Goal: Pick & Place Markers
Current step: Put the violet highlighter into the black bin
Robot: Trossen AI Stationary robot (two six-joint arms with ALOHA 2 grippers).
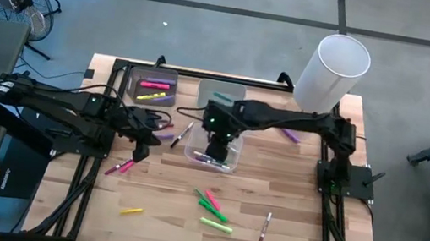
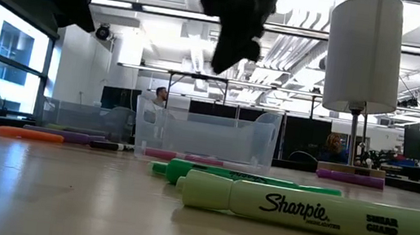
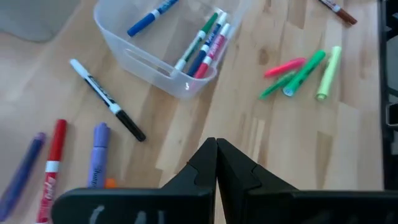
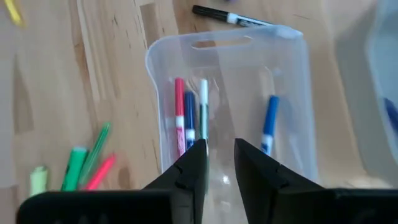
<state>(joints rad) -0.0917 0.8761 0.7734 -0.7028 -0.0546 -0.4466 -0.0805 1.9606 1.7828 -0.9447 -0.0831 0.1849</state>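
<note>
Four markers, red, blue, green and a second blue, lie in the clear bin [image 4: 230, 106] at the table's middle [image 1: 212, 149]. My right gripper [image 4: 219, 152] hangs open and empty above that bin [image 1: 216, 145]. My left gripper [image 3: 216, 147] is shut and empty, hovering left of the bin [image 1: 143, 134]. Near it on the table lie a black-and-white marker [image 3: 107, 101], a red one [image 3: 53, 169] and two purple ones [image 3: 97, 155]. A green, pink and yellow-green cluster [image 1: 214, 209] lies toward the near edge. The low view shows the yellow-green highlighter [image 2: 315, 216] lying flat up close.
A grey bin [image 1: 154, 87] holding pink and yellow markers and a second clear bin [image 1: 221, 93] stand at the far edge. A tall white cylinder [image 1: 331, 69] stands far right. Loose markers: pink [image 1: 118, 166], yellow [image 1: 131, 210], brown-red [image 1: 264, 229], purple [image 1: 290, 135]. People show in the room behind.
</note>
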